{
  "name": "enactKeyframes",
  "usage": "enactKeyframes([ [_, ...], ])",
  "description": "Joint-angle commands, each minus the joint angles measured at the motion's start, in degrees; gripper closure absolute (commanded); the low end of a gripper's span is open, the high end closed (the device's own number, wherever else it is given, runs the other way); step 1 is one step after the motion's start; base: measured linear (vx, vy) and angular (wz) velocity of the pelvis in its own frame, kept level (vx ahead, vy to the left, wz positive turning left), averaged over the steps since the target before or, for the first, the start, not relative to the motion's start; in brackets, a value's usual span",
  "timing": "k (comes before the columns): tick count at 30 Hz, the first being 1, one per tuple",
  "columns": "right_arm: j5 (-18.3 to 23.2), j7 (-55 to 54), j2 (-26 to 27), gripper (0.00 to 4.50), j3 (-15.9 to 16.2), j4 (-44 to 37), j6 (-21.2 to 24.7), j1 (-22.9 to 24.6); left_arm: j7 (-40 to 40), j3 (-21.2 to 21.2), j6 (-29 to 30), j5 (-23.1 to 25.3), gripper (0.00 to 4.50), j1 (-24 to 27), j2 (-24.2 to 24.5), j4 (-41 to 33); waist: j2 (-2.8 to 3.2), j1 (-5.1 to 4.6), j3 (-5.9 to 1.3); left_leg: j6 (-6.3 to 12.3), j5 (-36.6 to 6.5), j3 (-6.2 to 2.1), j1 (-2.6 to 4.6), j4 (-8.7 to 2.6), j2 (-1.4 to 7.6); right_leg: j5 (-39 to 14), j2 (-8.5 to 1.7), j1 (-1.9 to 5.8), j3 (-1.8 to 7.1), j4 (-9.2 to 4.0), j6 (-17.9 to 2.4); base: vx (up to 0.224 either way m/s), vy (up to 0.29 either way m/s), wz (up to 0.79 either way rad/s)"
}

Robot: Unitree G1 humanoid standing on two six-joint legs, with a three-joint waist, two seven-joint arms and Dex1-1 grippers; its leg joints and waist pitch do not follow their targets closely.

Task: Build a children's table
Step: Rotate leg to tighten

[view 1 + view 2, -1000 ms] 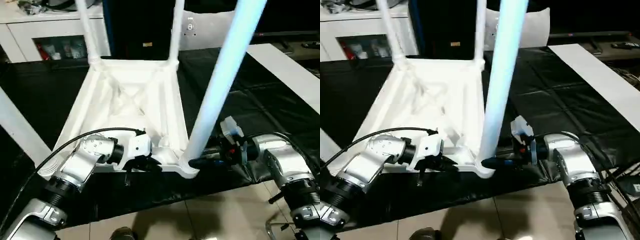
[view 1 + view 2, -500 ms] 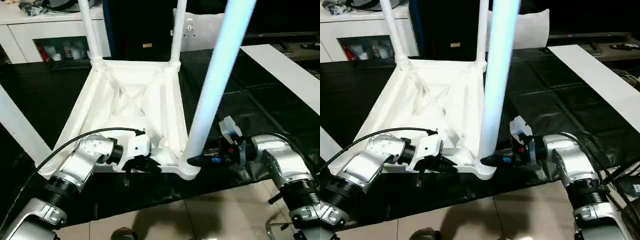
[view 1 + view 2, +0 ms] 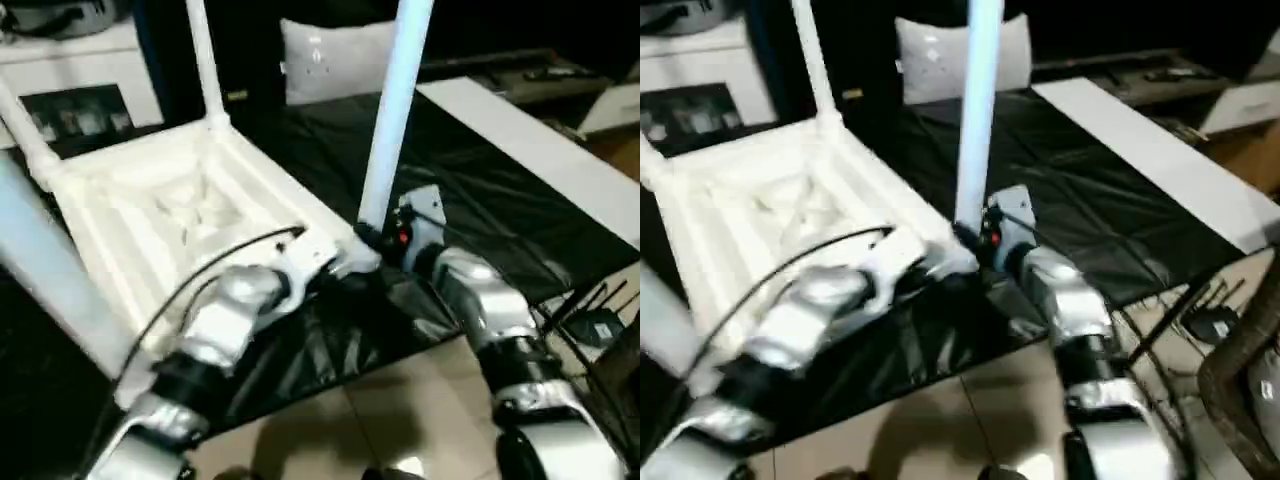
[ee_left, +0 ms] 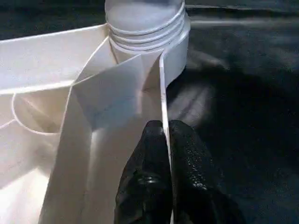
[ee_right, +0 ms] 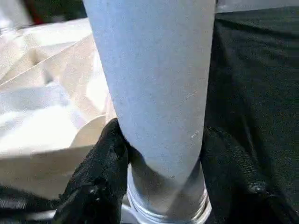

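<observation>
Children's table point(image 3: 170, 215) lies upside down on the black mat point(image 3: 480, 170), legs up. Left gripper point(image 4: 164, 135) pinches its thin side wall at the near edge. Right gripper point(image 5: 159, 154) clamps the near corner leg point(image 3: 392, 110) just above its socket.

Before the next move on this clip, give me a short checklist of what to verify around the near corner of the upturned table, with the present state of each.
1. Left tool pinched on the table's side wall: ok, both fingers closed on the thin rim next to the corner socket.
2. Right tool around the near leg: ok, a finger on each side, low on the leg.
3. Near leg upright in its socket: ok, it rises straight from the corner.
4. Leg seated fully: cannot tell; ridges show at its base.
5. Table top lying underside up on the black sheet: ok.
6. Other legs fitted: ok for the far one; the rest cannot tell.
</observation>
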Motion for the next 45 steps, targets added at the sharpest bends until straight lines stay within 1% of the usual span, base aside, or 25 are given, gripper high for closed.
enactKeyframes([
  [1,0.5,2.7,2.6,2.24,3.2,0.7,0.2,-0.2,0.4,-2.5,-3.4,-0.6,4.50,-2.7,-3.1,-1.9,0.11,0.05,-3.46,-0.67,-27.9,-0.97,1.48,-4.50,0.71,-32.5,-2.49,1.57,1.09,-5.85,-4.5,0.000,0.000,0.00],
  [2,0.2,3.6,2.2,2.03,3.6,0.2,-0.3,0.1,0.4,-2.3,-3.2,-0.5,4.50,-2.6,-3.0,-2.1,0.07,0.10,-3.50,-0.61,-27.8,-0.95,1.41,-4.57,0.78,-31.3,-2.47,1.60,1.19,-5.68,-4.9,0.000,0.000,0.00],
  [3,0.4,4.6,1.8,1.86,3.4,-0.5,-0.2,0.7,0.3,-2.2,-2.9,-0.1,4.50,-2.2,-2.6,-2.6,0.03,0.29,-3.65,-0.38,-26.8,-0.81,1.18,-4.72,0.93,-27.8,-2.48,1.77,1.59,-5.18,-6.4,0.000,0.000,0.00],
  [5,0.9,5.4,1.4,1.75,2.9,-1.0,0.0,1.2,0.0,-2.0,-2.9,0.2,4.50,-1.7,-2.1,-2.9,-0.01,0.44,-3.66,-0.16,-26.0,-0.60,1.12,-4.75,0.96,-25.6,-2.41,1.74,1.87,-4.83,-7.7,0.000,0.000,0.00],
  [7,1.5,6.5,0.1,1.62,2.5,-1.5,-0.2,1.6,-0.8,-1.9,-3.0,0.1,4.50,-1.2,-1.1,-3.2,0.09,0.63,-3.70,-0.03,-25.2,-0.53,1.01,-4.76,0.99,-24.3,-2.50,1.96,1.99,-4.63,-8.3,0.000,0.000,0.00],
  [10,1.9,8.5,-3.0,1.36,1.6,-1.9,-1.2,2.1,-3.0,-2.0,-5.3,-0.6,4.50,-0.5,1.4,-3.0,-0.04,1.07,-3.83,0.46,-23.7,-0.36,0.98,-4.62,0.97,-23.6,-2.61,2.15,2.10,-4.58,-8.5,0.000,0.000,0.00],
  [13,1.6,13.8,-7.9,1.06,1.2,-2.2,-3.8,2.7,-6.4,-1.9,-8.1,-1.5,4.50,0.1,4.6,-2.4,-0.09,1.85,-4.07,0.80,-21.3,-0.02,0.94,-4.41,1.07,-20.4,-2.58,2.14,2.39,-4.13,-9.6,0.000,0.000,0.00],
  [14,1.6,13.8,-7.9,0.96,1.2,-2.2,-3.8,2.7,-6.4,-1.9,-8.1,-1.5,4.50,0.1,4.6,-2.4,-0.09,1.85,-4.07,0.80,-21.3,-0.02,0.94,-4.41,1.07,-20.4,-2.58,2.14,2.39,-4.13,-9.6,0.000,0.000,0.00],
  [16,2.7,20.6,-11.4,0.80,1.6,-3.9,-4.7,3.6,-9.4,-1.5,-9.3,-2.2,4.50,0.1,6.6,-2.2,-0.22,2.37,-4.01,1.12,-20.9,0.17,1.01,-4.16,1.05,-20.7,-2.57,1.98,2.62,-3.90,-9.9,0.000,0.000,0.00],
  [17,3.0,22.0,-12.0,0.80,1.7,-4.3,-4.7,3.8,-10.1,-1.5,-9.9,-2.4,4.50,0.1,7.0,-2.2,-0.18,2.59,-4.09,1.44,-20.0,0.18,0.88,-4.16,1.07,-20.2,-2.60,2.23,2.63,-3.76,-10.0,0.000,0.000,0.00],
  [18,3.3,24.0,-13.0,0.61,2.1,-5.1,-5.1,4.2,-11.2,-1.5,-10.5,-2.8,4.50,0.2,7.6,-2.2,-0.13,2.86,-4.20,1.56,-18.4,0.13,0.67,-4.20,1.16,-18.8,-2.57,2.42,2.65,-3.45,-10.2,0.000,0.000,0.00],
  [19,3.8,27.2,-14.5,0.61,2.7,-6.2,-5.1,4.7,-13.1,-1.9,-12.1,-3.0,4.50,0.2,8.7,-1.9,-0.15,3.01,-4.17,1.81,-18.1,0.10,0.59,-4.23,1.19,-18.5,-2.54,2.53,2.60,-3.51,-10.1,0.000,0.000,0.00],
  [20,3.8,27.2,-14.5,0.61,2.7,-6.2,-5.1,4.7,-13.1,-1.9,-12.1,-3.0,4.50,0.2,8.7,-1.9,-0.06,3.28,-4.32,1.80,-17.2,0.18,0.72,-4.10,1.35,-16.8,-2.53,2.40,2.74,-3.20,-10.5,0.000,0.000,0.00],
  [22,4.0,30.0,-16.0,0.61,3.4,-7.0,-5.3,5.0,-14.6,-2.3,-13.0,-3.1,4.50,0.1,9.8,-1.6,-0.16,3.40,-4.42,1.96,-15.8,0.19,0.60,-4.01,1.32,-14.6,-2.46,2.60,2.72,-2.85,-11.6,0.000,0.000,0.00],
  [23,4.2,35.2,-18.7,0.61,4.5,-7.7,-6.6,5.3,-18.7,-3.1,-16.6,-4.1,4.50,0.1,11.7,-1.1,-0.23,3.56,-4.46,2.43,-15.4,0.14,0.57,-3.95,1.24,-14.3,-2.43,2.67,2.55,-2.86,-11.9,0.000,0.000,0.00],
  [24,4.1,36.9,-19.5,0.61,4.9,-7.5,-7.6,5.2,-20.1,-3.2,-17.0,-4.7,4.50,0.1,12.4,-1.1,-0.29,3.65,-4.52,2.66,-14.7,0.28,0.56,-3.85,1.36,-13.4,-2.43,2.62,2.65,-2.62,-12.1,0.000,0.000,0.00],
  [26,3.7,38.9,-20.4,0.61,5.3,-6.5,-10.5,4.8,-23.0,-3.5,-19.1,-5.9,4.50,0.3,13.4,-1.0,-0.20,3.80,-4.40,2.78,-14.4,0.38,0.58,-3.87,1.45,-12.9,-2.36,2.49,2.70,-2.51,-12.6,0.000,0.000,0.00],
  [29,4.9,44.6,-21.8,0.61,6.3,-6.2,-10.9,4.7,-28.3,-4.5,-21.9,-7.1,4.50,0.8,15.5,-1.4,-0.13,4.20,-4.32,2.76,-15.8,0.37,0.77,-3.92,1.49,-14.4,-2.30,2.45,2.60,-2.61,-12.9,0.000,0.000,0.00],
  [30,5.5,47.0,-22.3,0.86,6.7,-6.4,-10.1,4.6,-30.6,-4.9,-22.6,-7.6,4.50,1.0,16.4,-1.8,-0.02,4.42,-4.28,2.69,-16.1,0.36,0.79,-4.01,1.65,-15.0,-2.37,2.43,2.66,-2.58,-12.7,0.000,0.000,0.00],
  [34,5.8,50.4,-22.7,1.04,7.9,-6.3,-9.6,4.5,-34.2,-5.4,-23.4,-8.9,4.50,1.4,17.5,-2.8,0.01,4.94,-4.21,1.84,-17.5,0.35,1.02,-4.14,1.78,-15.8,-2.43,2.24,2.75,-2.54,-13.0,0.000,0.000,0.00],
  [39,5.6,53.1,-22.1,1.41,9.6,-5.7,-10.4,4.5,-35.9,-5.9,-25.3,-9.1,4.50,0.6,17.6,-1.5,-0.17,5.37,-4.12,1.25,-18.7,0.27,1.00,-4.25,1.73,-18.8,-2.63,2.22,2.81,-2.83,-11.8,0.000,0.000,0.00],
  [40,5.5,53.2,-21.9,1.67,9.8,-5.7,-10.4,4.5,-36.0,-5.9,-25.4,-9.1,4.50,0.5,17.5,-1.4,-0.16,5.52,-4.13,1.14,-18.5,0.25,1.03,-4.26,1.75,-19.0,-2.67,2.18,2.84,-2.86,-11.5,0.000,0.000,0.00],
  [42,5.5,53.0,-21.5,1.79,10.1,-5.4,-10.6,4.5,-36.2,-6.0,-25.5,-9.2,4.50,0.3,17.3,-1.3,-0.15,5.71,-4.15,0.98,-18.4,0.28,1.19,-4.24,1.79,-19.1,-2.65,2.04,2.87,-2.86,-11.5,0.000,0.000,0.00],
  [44,5.3,53.1,-21.1,1.86,10.2,-4.9,-10.8,4.4,-36.4,-6.1,-25.6,-9.3,4.50,0.2,17.0,-1.1,-0.08,5.69,-4.10,0.92,-18.5,0.26,1.05,-4.28,1.76,-18.8,-2.61,2.09,2.86,-2.81,-11.6,0.000,0.000,0.00],
  [45,5.3,53.2,-20.9,2.07,10.3,-4.6,-10.6,4.3,-36.4,-6.1,-25.6,-9.3,4.50,0.1,16.9,-1.1,-0.11,5.67,-4.14,0.91,-18.4,0.21,1.01,-4.30,1.77,-18.6,-2.61,2.15,2.83,-2.77,-11.6,0.000,0.000,0.00],
])
